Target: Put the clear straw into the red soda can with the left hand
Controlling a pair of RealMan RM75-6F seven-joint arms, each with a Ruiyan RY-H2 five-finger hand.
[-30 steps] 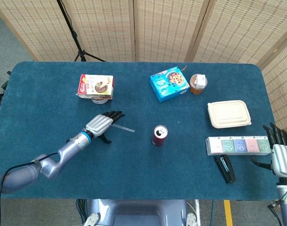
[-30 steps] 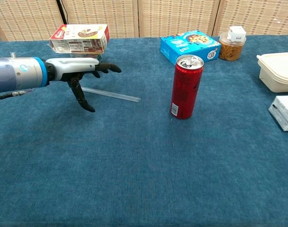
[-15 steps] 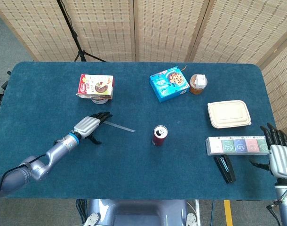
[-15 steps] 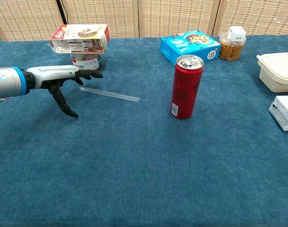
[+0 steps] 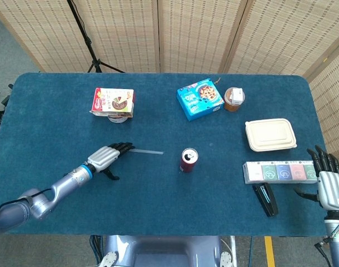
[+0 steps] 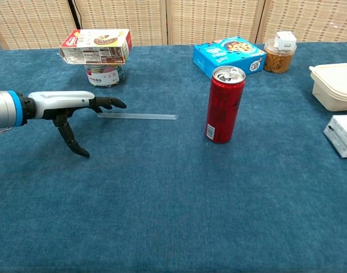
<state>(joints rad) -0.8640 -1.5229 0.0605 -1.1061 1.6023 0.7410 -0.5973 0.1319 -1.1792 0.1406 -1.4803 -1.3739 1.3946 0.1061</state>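
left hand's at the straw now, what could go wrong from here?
1. The clear straw lies flat on the blue cloth with the left hand open at its end; fingers may nudge or roll it rather than pinch it.
2. The red soda can is tall, with a small top opening; a misaimed straw could tip it.

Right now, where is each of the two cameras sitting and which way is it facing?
Head view: high above the near edge, looking down on the whole table; shows left hand and right hand.
Chest view: low at the near edge, looking level across; shows only the left hand.
Both show the red soda can, clear straw and left hand.
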